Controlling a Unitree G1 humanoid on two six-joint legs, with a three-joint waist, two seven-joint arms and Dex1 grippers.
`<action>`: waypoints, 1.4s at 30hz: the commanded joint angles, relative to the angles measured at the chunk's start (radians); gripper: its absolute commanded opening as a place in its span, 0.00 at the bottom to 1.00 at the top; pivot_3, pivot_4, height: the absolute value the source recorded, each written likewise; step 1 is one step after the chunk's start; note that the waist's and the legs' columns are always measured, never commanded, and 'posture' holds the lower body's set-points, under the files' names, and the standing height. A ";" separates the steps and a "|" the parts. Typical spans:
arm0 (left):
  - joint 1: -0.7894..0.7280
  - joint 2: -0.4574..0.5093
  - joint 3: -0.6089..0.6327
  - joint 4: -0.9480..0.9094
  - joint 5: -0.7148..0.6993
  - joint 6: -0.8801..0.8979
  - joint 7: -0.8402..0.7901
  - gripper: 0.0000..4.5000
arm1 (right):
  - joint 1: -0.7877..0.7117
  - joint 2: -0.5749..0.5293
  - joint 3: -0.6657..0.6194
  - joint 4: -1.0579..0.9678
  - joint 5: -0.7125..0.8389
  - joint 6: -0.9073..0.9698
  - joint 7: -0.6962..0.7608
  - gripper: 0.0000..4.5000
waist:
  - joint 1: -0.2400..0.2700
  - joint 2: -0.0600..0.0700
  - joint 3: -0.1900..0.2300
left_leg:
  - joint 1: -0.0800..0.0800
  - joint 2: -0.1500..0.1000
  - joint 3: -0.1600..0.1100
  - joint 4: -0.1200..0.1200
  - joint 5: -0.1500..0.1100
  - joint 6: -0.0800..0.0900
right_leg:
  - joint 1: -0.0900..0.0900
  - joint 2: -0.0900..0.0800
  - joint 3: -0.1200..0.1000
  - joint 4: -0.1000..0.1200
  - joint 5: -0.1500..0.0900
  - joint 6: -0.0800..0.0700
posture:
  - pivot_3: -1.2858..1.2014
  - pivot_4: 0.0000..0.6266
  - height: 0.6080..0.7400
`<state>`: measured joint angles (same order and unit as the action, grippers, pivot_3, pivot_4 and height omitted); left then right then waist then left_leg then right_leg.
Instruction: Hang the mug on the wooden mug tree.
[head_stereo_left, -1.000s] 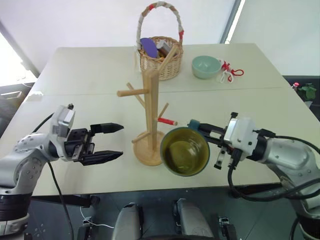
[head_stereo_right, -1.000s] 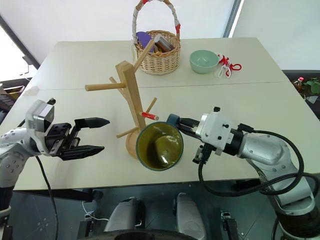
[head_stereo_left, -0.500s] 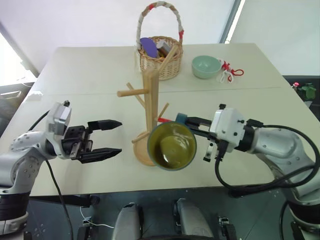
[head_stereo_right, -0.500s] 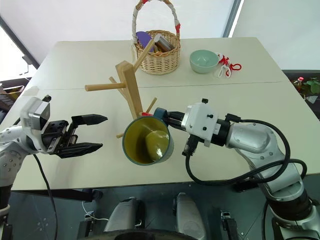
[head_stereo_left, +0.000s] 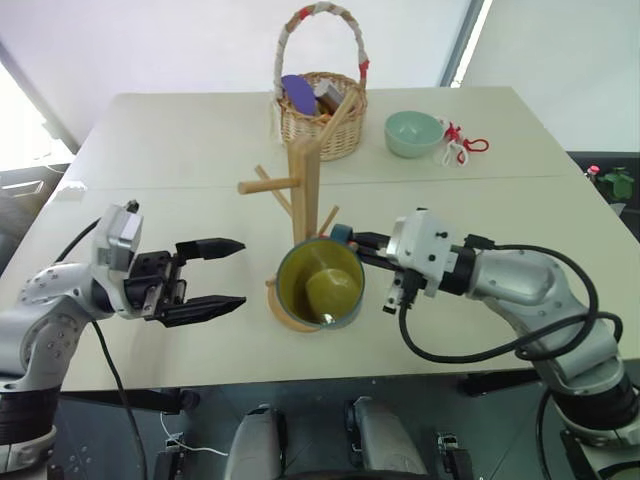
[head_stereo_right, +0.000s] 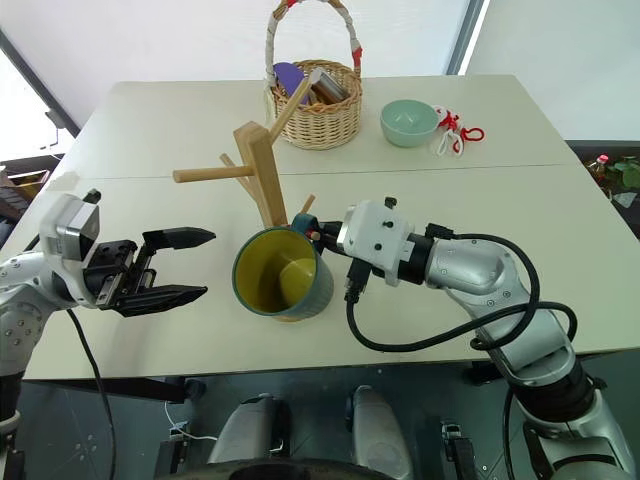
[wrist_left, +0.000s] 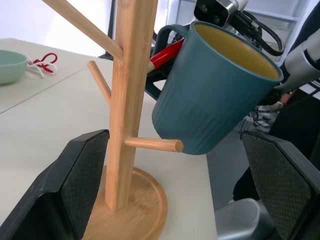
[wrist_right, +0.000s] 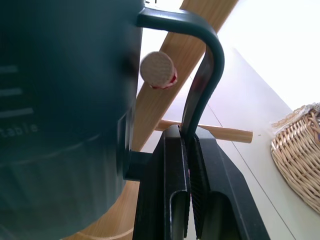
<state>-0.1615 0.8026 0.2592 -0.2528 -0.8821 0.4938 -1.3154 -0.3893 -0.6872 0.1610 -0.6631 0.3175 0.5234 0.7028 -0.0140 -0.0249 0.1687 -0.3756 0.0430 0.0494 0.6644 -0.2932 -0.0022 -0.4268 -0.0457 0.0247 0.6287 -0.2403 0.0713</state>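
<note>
Over the past second the right gripper, its two black fingers clamped on the handle of the dark teal-blue ceramic mug with a mustard-yellow inside, has carried the mug leftward from clear of the light-wood mug tree with angled pegs to right against it. The red-tipped peg now sits inside the handle loop, so lowering and release appear to remain. The left gripper holds its place beside the tree, fingers spread, empty.
</note>
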 joint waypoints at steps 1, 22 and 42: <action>-0.007 -0.001 0.033 -0.031 -0.021 -0.008 0.003 1.00 | -0.027 0.007 -0.019 -0.020 -0.012 -0.009 -0.009 0.22 | 0.000 0.000 0.000 | 0.000 0.000 0.000 0.000 0.000 0.000 | 0.000 0.000 0.000 0.000 0.000 0.000 | 0.52 0.24 1.00; -0.005 -0.033 0.066 0.024 -0.014 0.086 0.225 1.00 | 0.146 -0.085 -0.415 -0.033 0.294 0.068 0.092 0.41 | 0.002 -0.003 0.002 | 0.000 0.000 0.000 0.000 0.000 0.000 | 0.000 0.000 0.000 0.000 0.000 0.000 | 0.52 0.24 1.00; 0.072 -0.350 0.047 0.240 0.431 -0.240 0.757 1.00 | 0.284 0.276 -0.396 0.560 0.073 -0.426 -0.044 0.41 | 0.002 -0.005 0.002 | 0.000 0.001 0.000 -0.001 0.000 0.000 | 0.000 -0.001 0.000 0.000 0.001 0.000 | 0.52 0.24 1.00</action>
<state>-0.0830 0.4517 0.2933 0.0022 -0.4605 0.2780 -0.5714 -0.0886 -0.4110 -0.2261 -0.0986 0.3936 0.1323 0.6525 -0.0121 -0.0298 0.1709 -0.3751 0.0441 0.0496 0.6632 -0.2932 -0.0022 -0.4262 -0.0472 0.0251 0.6290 -0.2397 0.0717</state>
